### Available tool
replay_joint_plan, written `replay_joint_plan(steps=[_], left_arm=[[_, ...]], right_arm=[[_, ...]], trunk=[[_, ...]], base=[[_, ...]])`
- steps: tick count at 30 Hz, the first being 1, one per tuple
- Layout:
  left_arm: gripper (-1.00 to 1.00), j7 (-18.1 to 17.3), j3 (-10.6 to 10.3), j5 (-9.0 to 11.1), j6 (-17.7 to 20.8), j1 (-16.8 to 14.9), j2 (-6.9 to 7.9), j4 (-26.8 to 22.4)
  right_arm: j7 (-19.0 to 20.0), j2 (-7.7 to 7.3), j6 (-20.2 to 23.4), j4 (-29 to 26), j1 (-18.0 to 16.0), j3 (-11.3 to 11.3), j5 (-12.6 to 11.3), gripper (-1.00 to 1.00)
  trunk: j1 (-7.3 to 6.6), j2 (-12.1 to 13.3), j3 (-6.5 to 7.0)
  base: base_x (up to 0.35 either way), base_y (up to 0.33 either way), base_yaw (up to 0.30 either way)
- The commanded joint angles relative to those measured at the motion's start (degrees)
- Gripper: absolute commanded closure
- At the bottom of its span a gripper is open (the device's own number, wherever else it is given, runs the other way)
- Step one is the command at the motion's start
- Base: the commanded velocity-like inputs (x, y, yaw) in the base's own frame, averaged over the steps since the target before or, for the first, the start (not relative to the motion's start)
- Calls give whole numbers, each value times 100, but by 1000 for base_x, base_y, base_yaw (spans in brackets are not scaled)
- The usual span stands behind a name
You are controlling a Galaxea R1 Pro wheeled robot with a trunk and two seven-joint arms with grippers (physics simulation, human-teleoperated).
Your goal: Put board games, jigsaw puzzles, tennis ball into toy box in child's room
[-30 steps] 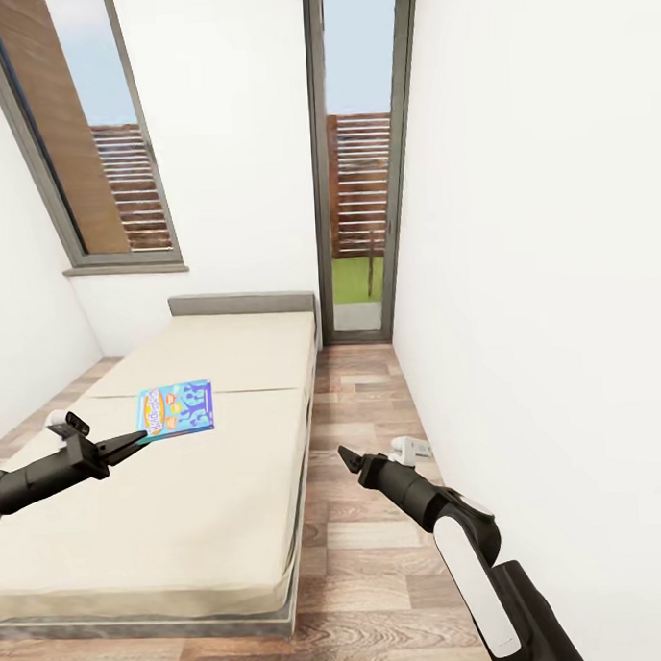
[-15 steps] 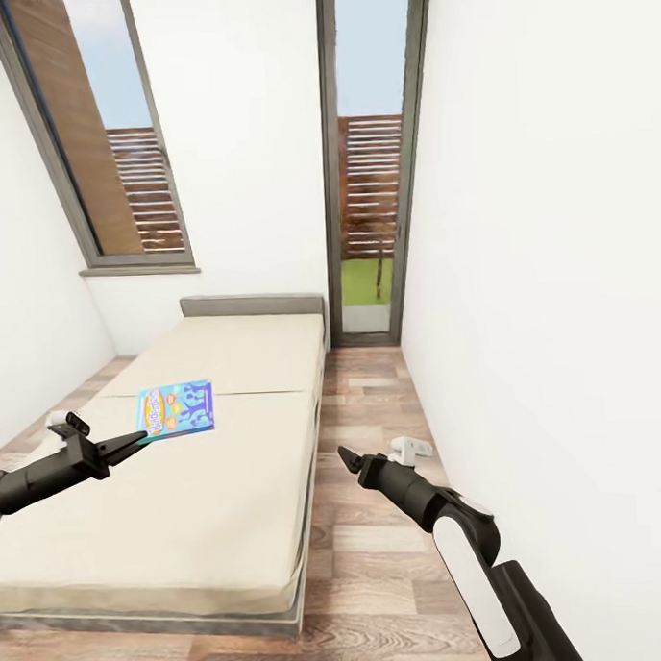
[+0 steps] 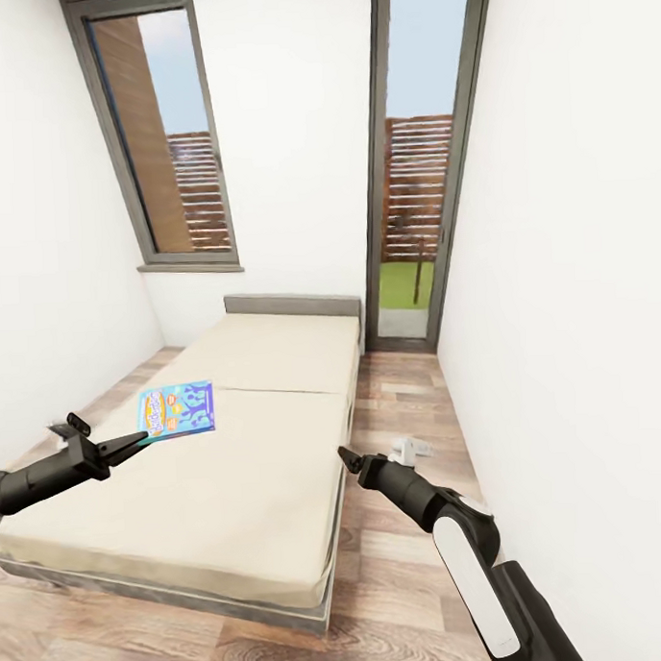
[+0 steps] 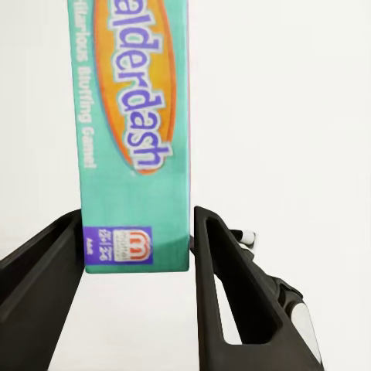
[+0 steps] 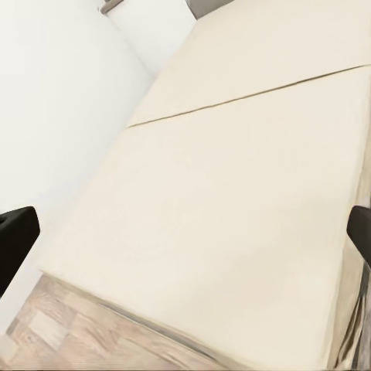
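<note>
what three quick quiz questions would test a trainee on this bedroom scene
1. True or false: the left claw is shut on the flat teal-blue printed board game box.
2. The right claw is: A) holding a ball B) open and empty C) resting on the window sill.
3. Fill in: the right wrist view looks across the plain cream-beige top of the ____.

Key: 1 true; 2 B; 3 bed.
</note>
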Motion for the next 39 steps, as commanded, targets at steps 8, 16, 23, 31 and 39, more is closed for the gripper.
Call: replay_joint_plan(steps=[8,16,23,31,39], left_arm=[[100,-17,-1,11,60,-4,5,0],[100,-19,2,10,60,-4,9,0],[100,-17,5,11,60,-4,9,0],[100,-14,1,10,60,-4,-5,0],[100,-8,0,7,53,-4,-16,0]], right_arm=[[-33,6,22,-3,-4,-1,-36,-100],[-45,22,25,7,-4,7,-34,-100],[-50,40,26,19,-4,8,-34,-100],[-31,20,30,34,-4,8,-34,-100],[-42,36,30,54,-4,23,-42,-100]], trunk=[[-176,318,158],[-352,638,323],[-505,919,467],[-681,1240,632],[-857,1561,797]], base=[[0,0,277],[0,0,277],[0,0,277],[0,0,277],[0,0,277]])
